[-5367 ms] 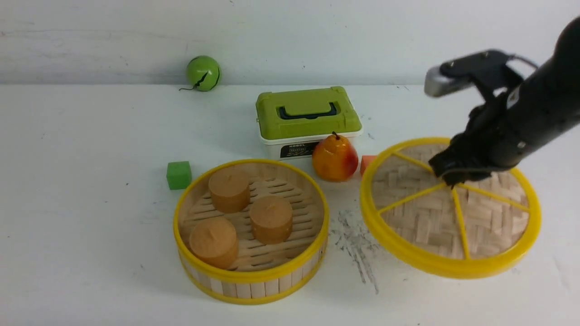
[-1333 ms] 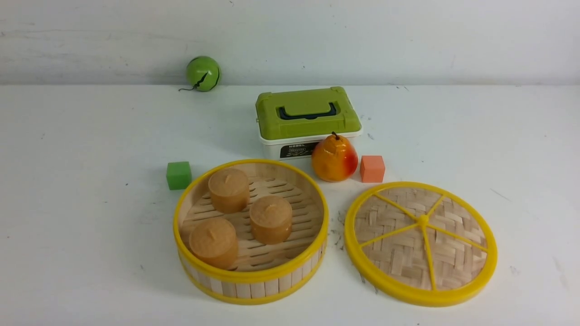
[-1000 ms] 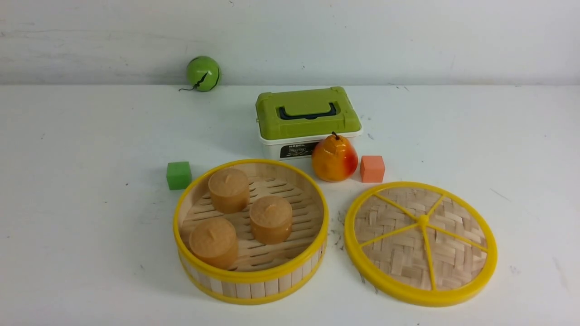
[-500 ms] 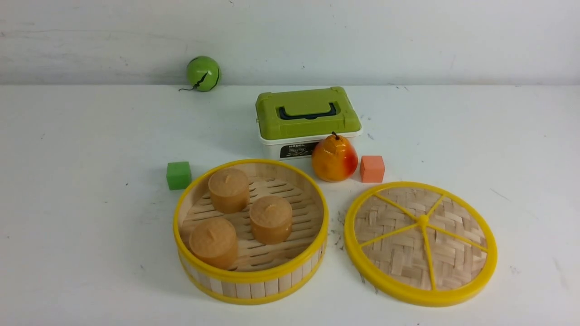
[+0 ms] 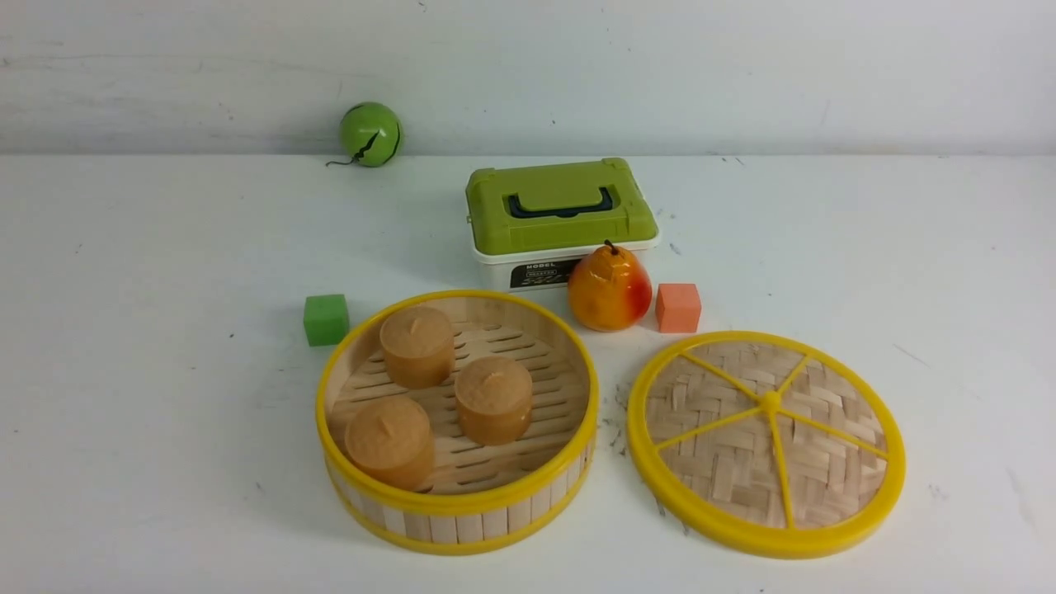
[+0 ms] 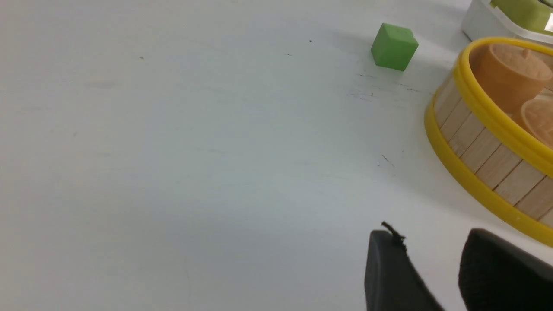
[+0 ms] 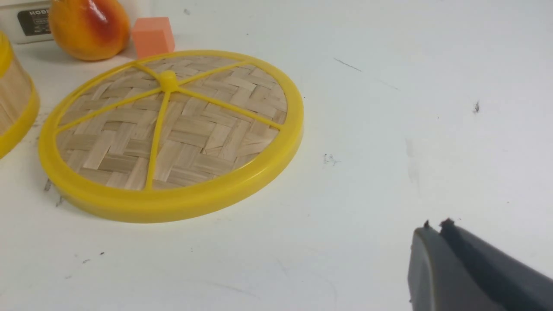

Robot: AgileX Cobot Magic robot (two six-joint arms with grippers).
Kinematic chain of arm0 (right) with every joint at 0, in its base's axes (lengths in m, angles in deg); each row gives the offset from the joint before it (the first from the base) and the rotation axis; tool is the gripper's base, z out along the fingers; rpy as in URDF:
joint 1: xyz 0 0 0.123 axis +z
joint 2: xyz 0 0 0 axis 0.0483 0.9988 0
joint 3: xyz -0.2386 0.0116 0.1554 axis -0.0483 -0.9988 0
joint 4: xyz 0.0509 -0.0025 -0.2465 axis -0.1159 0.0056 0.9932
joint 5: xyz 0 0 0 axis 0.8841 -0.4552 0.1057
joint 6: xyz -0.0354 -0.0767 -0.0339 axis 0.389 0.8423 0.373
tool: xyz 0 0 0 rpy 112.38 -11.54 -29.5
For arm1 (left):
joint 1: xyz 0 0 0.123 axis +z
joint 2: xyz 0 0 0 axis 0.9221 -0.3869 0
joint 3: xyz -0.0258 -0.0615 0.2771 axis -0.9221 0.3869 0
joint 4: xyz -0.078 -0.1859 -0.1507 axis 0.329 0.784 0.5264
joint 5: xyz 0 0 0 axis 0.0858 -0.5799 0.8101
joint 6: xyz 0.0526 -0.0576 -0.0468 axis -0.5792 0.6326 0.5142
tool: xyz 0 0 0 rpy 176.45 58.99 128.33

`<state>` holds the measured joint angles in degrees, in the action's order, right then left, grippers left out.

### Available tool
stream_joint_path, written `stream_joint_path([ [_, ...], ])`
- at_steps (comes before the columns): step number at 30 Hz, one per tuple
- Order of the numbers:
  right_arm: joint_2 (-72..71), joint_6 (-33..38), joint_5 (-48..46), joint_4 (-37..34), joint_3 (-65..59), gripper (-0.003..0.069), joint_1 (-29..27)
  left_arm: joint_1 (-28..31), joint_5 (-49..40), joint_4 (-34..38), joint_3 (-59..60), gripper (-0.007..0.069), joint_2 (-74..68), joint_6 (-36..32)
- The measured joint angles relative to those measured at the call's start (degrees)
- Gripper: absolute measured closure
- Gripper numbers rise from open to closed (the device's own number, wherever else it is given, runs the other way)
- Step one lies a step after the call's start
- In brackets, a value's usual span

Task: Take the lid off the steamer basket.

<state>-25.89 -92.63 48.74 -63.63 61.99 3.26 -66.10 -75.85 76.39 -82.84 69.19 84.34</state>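
The lid (image 5: 766,444) lay flat on the table just right of the steamer basket (image 5: 458,503). Only the wrist views showed grippers: left gripper (image 6: 436,259) parted and empty, right gripper (image 7: 438,229) pressed together, empty.

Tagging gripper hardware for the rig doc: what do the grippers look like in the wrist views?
Only fingertips show. Left gripper: two matte black fingers with blunt rounded tips, a small frayed bit on one tip. Right gripper: dark grey fingers, flat-sided, with small nubs at the tips. No cables, markings or arms in view.
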Motion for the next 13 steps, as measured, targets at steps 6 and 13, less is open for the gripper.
stream_joint_path([
  [6,0.0,0.0,0.0,0.0,0.0,0.0624,0.0,0.0,0.0,0.0,0.0,0.0386,0.0,0.0],
  [13,0.0,0.0,0.0,0.0,0.0,0.0617,0.0,0.0,0.0,0.0,0.0,0.0386,0.0,0.0],
])
